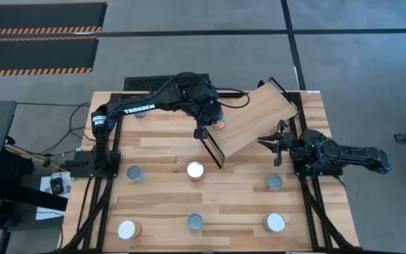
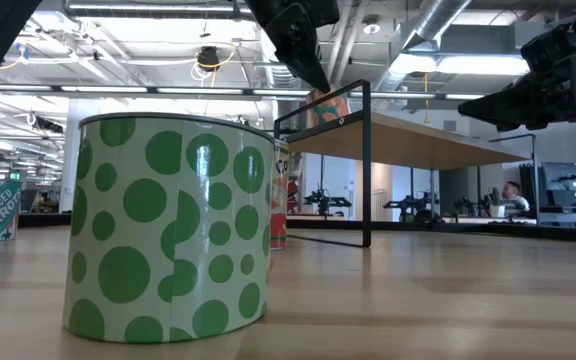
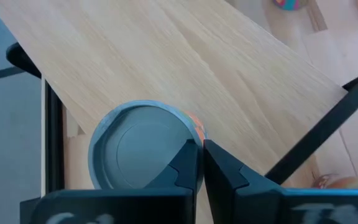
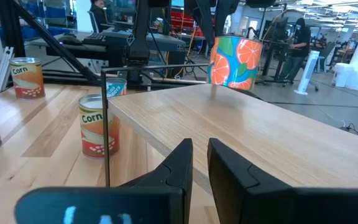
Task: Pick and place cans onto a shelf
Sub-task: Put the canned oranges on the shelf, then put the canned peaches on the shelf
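— Light-wood shelf (image 1: 256, 116), tilted on its black frame: where is the orange-slice can (image 4: 235, 62)?

— On the shelf board, at the edge nearest the left arm. The left gripper (image 1: 213, 120) sits right at it; whether its fingers clasp the can, I cannot tell.

— And the right gripper (image 1: 270, 143)?

— Just off the shelf's opposite edge, its fingers (image 4: 229, 168) nearly together with only a slim gap, holding nothing.

— Other tins?

— A corn can (image 4: 98, 124) stands on the slatted table (image 1: 161, 204) beside the shelf frame; a green-dotted can (image 2: 168, 230) stands farther from the shelf.
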